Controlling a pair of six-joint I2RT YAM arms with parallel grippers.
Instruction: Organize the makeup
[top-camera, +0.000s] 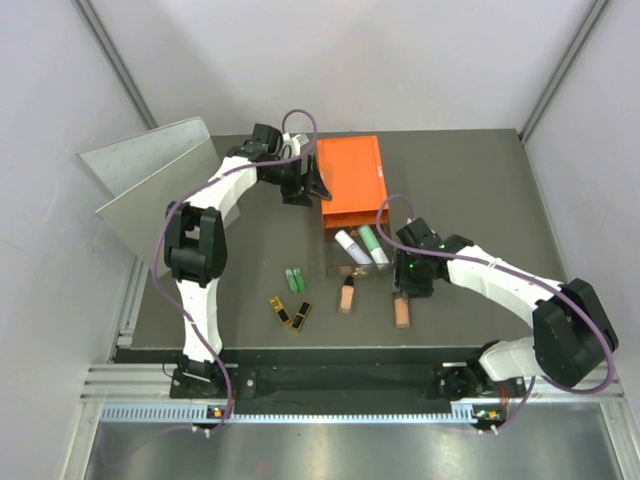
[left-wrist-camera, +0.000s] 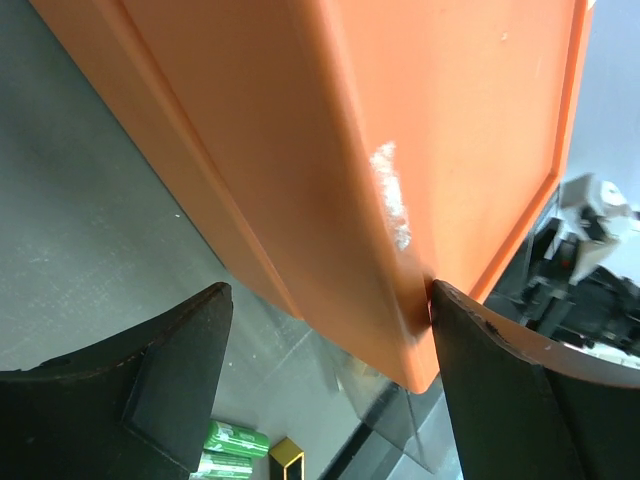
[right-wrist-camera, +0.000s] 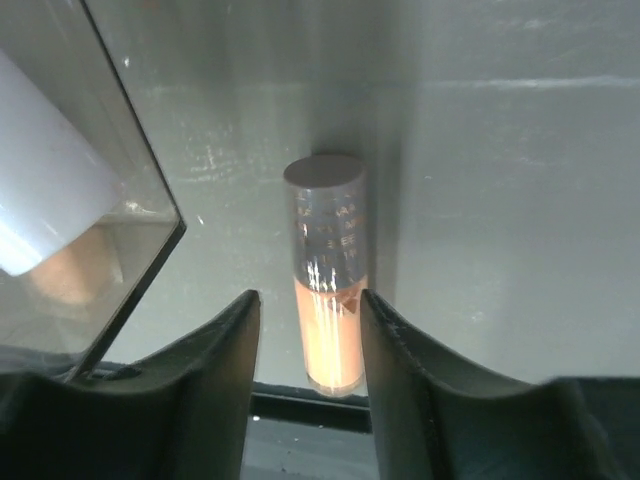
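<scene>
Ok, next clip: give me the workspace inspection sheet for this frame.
Surface: dark mat, no spills seen.
Job's things: green tubes, black-gold cases, peach bottle, orange stick loose on the mat; white stick and green stick in the clear drawer of the orange box.
Clutter: nothing seen.
Hands: left hand open, straddling the box's corner; right hand open around the orange stick.
Cables: purple cables loop off both arms.
Surroundings: white walls, tilted grey panel at left.

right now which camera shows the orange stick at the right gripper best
Right wrist: the orange stick sits large and sharp inside the right gripper. Top external shows it tiny, from above; left wrist doesn't show it.
</scene>
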